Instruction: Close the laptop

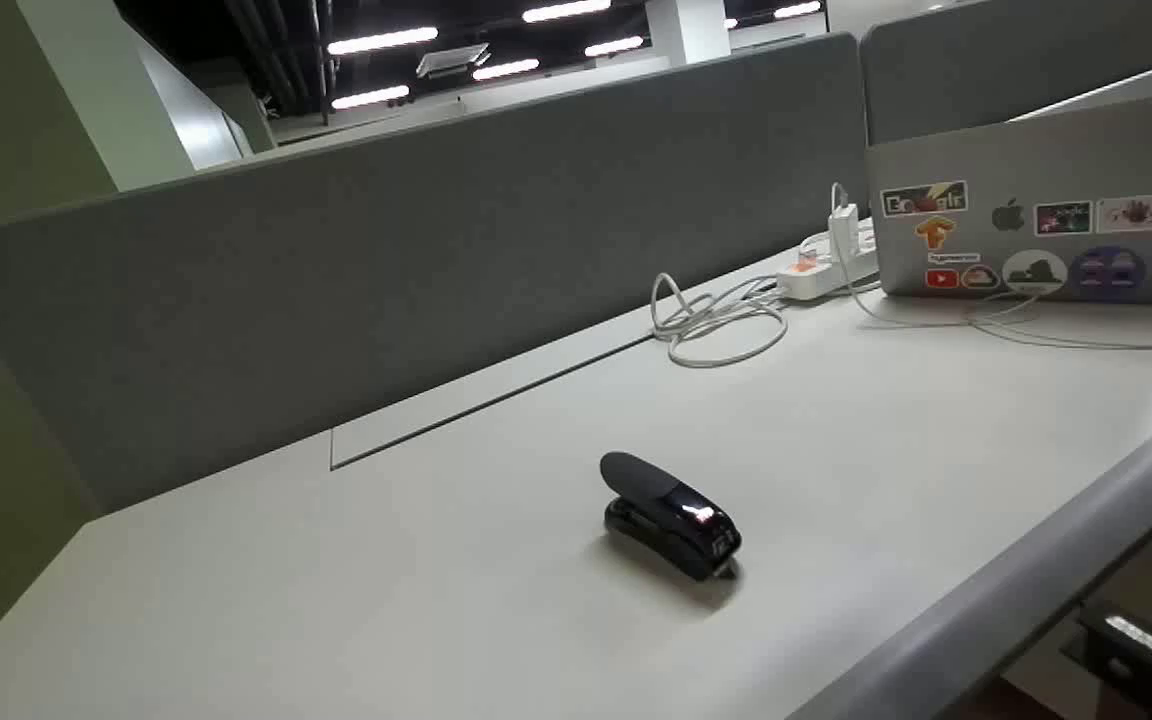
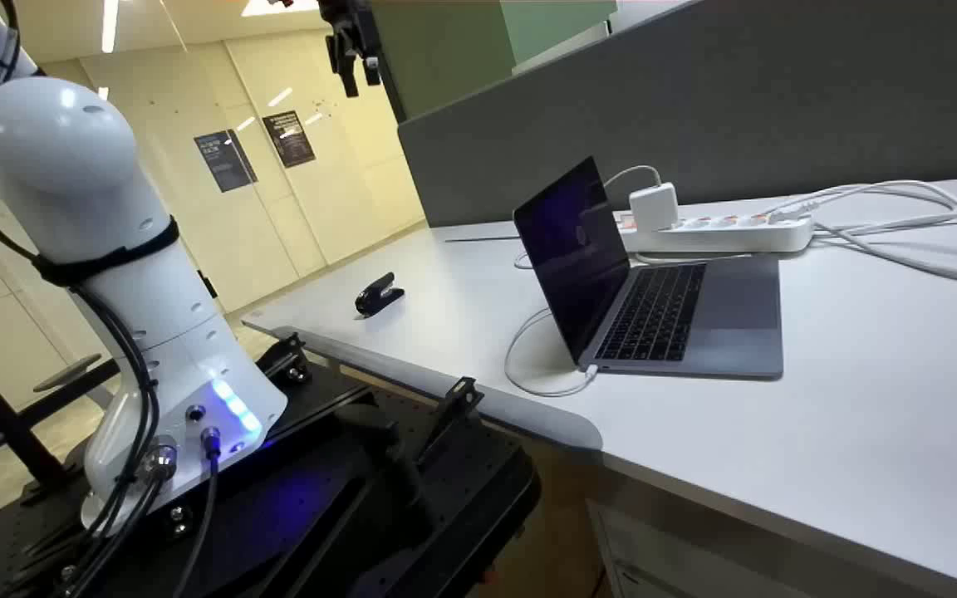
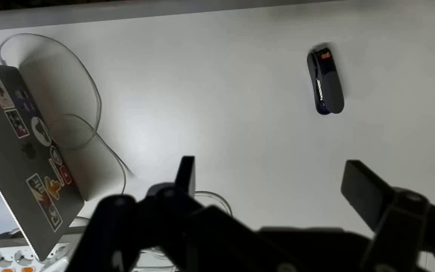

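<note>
The Apple laptop stands open on the white desk. The gripper hangs with fingers spread, nothing between them. The lid should prove light, stiff and fragile; its top edge suits a gentle push, though the dimly seen hinge may resist.

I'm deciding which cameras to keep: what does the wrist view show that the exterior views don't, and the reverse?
Only the wrist view: a close look at the open gripper, and the sockets of the power strip seen steeply from above.
Only the exterior views: screen and keyboard of the laptop, the robot's arm and ceiling lights.
Shared: the raised lid, the black stapler, white cables and the power strip.
</note>
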Action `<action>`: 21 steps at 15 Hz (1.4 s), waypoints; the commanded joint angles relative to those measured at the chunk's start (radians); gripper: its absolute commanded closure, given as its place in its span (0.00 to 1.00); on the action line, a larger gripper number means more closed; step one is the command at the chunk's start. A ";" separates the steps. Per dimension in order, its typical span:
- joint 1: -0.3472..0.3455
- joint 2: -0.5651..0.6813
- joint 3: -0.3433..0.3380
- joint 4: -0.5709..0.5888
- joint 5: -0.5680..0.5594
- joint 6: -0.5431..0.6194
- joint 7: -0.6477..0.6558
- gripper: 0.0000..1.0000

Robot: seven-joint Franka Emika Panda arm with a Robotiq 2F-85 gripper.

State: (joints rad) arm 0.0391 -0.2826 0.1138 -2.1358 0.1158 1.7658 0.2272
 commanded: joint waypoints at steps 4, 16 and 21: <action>0.006 0.001 -0.006 0.002 -0.002 0.001 0.001 0.00; -0.013 -0.012 -0.001 -0.098 -0.046 0.226 0.062 0.00; -0.058 0.015 -0.008 -0.262 -0.129 0.561 0.118 0.00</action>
State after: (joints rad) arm 0.0050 -0.2745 0.1087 -2.3119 0.0417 2.1706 0.2700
